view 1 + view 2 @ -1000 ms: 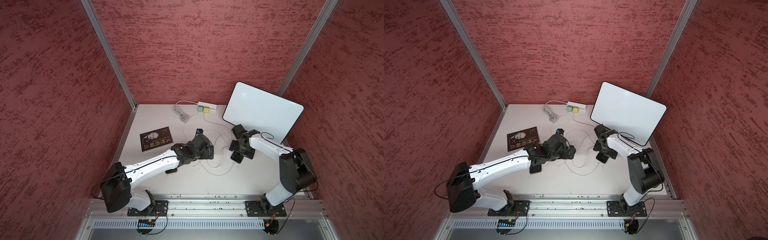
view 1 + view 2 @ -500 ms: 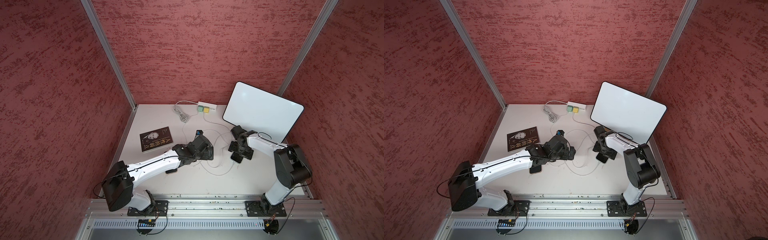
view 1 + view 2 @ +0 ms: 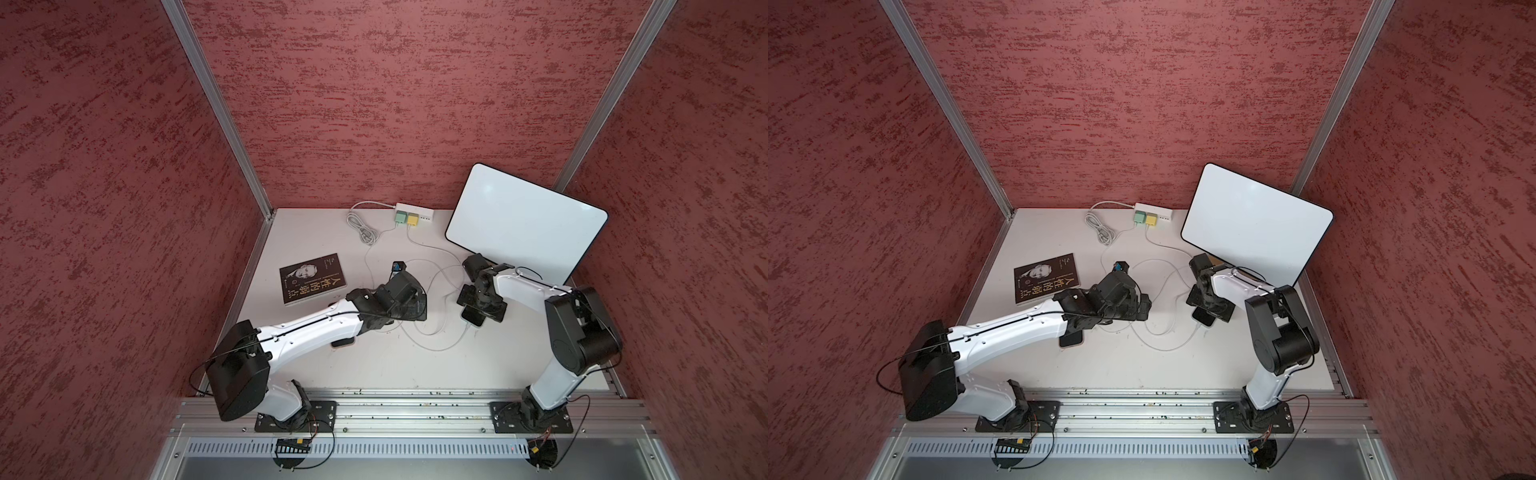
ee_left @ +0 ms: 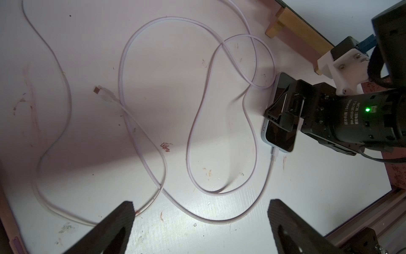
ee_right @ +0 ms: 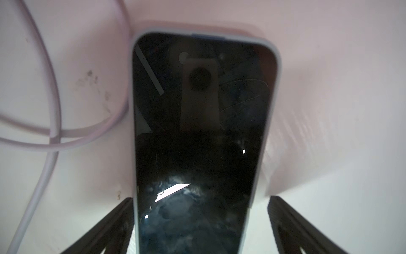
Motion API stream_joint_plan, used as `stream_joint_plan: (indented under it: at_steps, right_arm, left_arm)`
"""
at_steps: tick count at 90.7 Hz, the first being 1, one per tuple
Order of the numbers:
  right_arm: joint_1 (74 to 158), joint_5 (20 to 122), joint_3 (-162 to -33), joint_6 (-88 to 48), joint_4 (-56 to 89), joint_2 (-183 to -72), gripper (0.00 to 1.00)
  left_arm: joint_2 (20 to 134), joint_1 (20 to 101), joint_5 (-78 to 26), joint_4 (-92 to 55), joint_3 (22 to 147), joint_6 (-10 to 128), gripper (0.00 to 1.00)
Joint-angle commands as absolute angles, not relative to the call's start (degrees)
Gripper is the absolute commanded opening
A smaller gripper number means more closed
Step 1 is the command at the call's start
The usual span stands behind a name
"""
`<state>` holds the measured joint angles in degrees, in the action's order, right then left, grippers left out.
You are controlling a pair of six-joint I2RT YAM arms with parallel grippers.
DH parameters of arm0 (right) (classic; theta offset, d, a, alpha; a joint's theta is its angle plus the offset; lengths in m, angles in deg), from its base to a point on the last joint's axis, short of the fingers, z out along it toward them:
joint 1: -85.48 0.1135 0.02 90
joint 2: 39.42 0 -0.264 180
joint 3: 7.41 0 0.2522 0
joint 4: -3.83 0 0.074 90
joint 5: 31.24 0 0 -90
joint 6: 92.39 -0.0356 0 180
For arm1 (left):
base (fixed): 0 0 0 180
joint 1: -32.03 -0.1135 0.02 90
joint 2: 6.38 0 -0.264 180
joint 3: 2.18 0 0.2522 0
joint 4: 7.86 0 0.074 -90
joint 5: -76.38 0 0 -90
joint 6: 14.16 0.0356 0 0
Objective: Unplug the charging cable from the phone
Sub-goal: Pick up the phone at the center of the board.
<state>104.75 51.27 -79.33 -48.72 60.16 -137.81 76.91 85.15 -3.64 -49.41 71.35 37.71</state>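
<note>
Cable (image 4: 273,155) plugged into phone (image 4: 280,132); nothing done yet. Right pincer (image 5: 200,199) spread astride phone, not clamping. Left pincer (image 4: 201,203) spread above cable loops, empty. Bracing, pulling plug remain.

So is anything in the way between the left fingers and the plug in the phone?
Nothing solid. Only loose loops of the white cable lie on the table between the open left fingers and the plug.

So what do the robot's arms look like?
The left arm and right arm are white tubes with chunky black joints and thin black cables. The left gripper and right gripper have black, wedge-shaped fingers. A small green light glows on the right arm's wrist.
</note>
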Motion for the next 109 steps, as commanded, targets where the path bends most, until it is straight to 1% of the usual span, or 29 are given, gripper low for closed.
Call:
stream_joint_plan:
  at_steps: [1,18,43,49,56,73,109]
  right_arm:
    - [103.9,52.1,-78.7,-49.2,58.6,-138.6,0.98]
    - [103.7,52.4,-78.0,-49.5,57.9,-139.6,0.94]
    - [103.5,52.6,-77.6,-49.7,57.9,-139.0,0.93]
    - [103.4,52.6,-77.6,-49.7,57.9,-139.0,0.91]
    - [103.5,52.6,-77.4,-49.7,58.0,-139.0,0.91]
    - [103.1,52.6,-77.6,-49.4,58.2,-139.1,0.94]
    - [102.3,53.5,-78.5,-48.0,58.0,-139.9,0.93]
  left_arm:
    - [77.6,85.6,-3.6,-48.7,71.0,37.3,1.0]
    - [77.6,85.5,-3.6,-48.8,70.9,37.1,1.0]
    - [77.9,85.4,-4.3,-48.6,71.0,37.2,0.99]
    - [77.9,85.4,-4.3,-48.7,71.0,37.2,0.99]
    - [77.9,85.4,-4.3,-48.8,71.0,37.1,0.99]
    - [78.0,85.3,-4.3,-48.8,70.9,36.8,0.99]
    - [78.7,85.1,-4.6,-49.1,71.6,36.7,0.98]
